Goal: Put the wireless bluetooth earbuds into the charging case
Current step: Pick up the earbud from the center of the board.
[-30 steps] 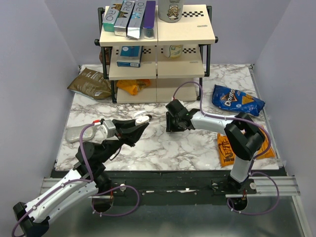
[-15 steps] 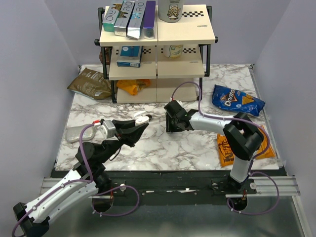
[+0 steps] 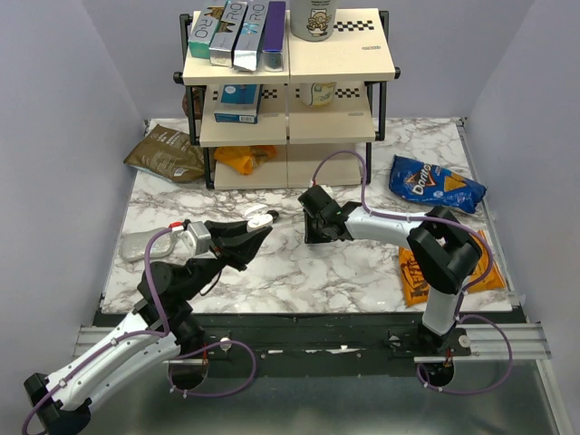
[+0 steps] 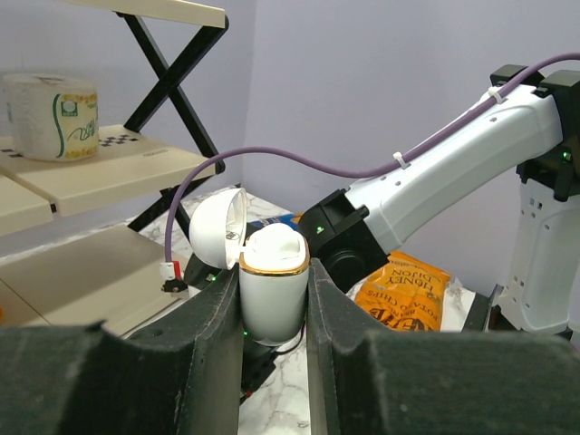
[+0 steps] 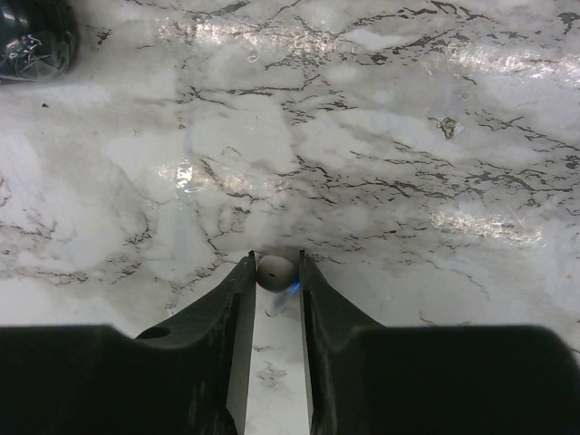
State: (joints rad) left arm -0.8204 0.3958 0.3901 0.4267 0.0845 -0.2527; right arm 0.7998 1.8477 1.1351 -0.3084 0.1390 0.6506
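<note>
Seemingly early: left fingers clamp the open charging case mid-frame; right fingers pinch one earbud lower-centre, at the desk. Insertion remains; second bud unseen.

The left arm and right arm are white with black joints and purple cables.

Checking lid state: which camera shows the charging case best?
Left wrist: the case fills the centre, lid open, clamped by the left gripper. Top view shows it small; right wrist view doesn't show it.
</note>
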